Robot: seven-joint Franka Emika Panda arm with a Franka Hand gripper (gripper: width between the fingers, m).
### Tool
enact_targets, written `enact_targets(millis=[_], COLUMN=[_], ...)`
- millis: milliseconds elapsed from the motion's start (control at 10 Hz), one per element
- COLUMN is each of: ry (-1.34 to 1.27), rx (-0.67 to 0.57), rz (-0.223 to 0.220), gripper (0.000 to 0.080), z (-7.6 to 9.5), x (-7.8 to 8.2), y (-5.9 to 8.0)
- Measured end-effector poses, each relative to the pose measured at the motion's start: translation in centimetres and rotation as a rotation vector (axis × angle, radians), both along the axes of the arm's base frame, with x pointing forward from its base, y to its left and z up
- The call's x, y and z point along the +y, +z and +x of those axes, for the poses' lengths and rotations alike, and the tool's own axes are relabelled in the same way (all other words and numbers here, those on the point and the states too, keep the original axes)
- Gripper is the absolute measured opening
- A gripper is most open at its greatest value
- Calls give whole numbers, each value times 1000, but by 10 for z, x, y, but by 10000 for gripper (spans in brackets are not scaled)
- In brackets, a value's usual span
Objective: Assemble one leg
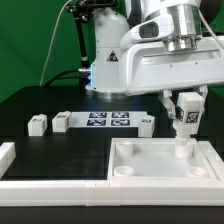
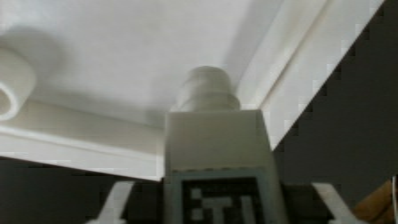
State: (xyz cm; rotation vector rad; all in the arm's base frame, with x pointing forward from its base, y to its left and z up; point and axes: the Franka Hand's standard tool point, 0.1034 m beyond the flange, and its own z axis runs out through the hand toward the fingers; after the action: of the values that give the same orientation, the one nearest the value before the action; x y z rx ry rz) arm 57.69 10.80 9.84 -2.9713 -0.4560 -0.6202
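White leg [image 1: 184, 128] held upright over the tray-like top [image 1: 150, 162]

Gripper [image 1: 184, 115] fingers are closed against the leg's tagged upper part. Its narrow round tip points down at the top's far corner on the exterior view's right; whether the tip touches cannot be told. Three spare legs [image 1: 37, 124] lie on the black table [image 1: 40, 100] beyond the top, two on the exterior view's left of the marker board [image 1: 105, 120] and one on its right.

The leg [image 2: 217, 140], tag [image 2: 217, 200] showing, points its rounded tip at the white top [image 2: 125, 40], close beside its raised rim [image 2: 294, 50].
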Motion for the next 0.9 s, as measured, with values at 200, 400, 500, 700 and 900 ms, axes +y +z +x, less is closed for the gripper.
enact_targets(millis=[200, 400, 500, 700, 900], ry=[-33, -39, -38, -32, -25], rx=[-82, -118, -134, -141, -148], rz=[19, 31, 34, 35, 36], gripper=[288, 288, 288, 288, 288], z=[10, 23, 34, 49, 59], x=[-7, -5, -3, -1, 2], y=[2, -3, 4, 7, 6])
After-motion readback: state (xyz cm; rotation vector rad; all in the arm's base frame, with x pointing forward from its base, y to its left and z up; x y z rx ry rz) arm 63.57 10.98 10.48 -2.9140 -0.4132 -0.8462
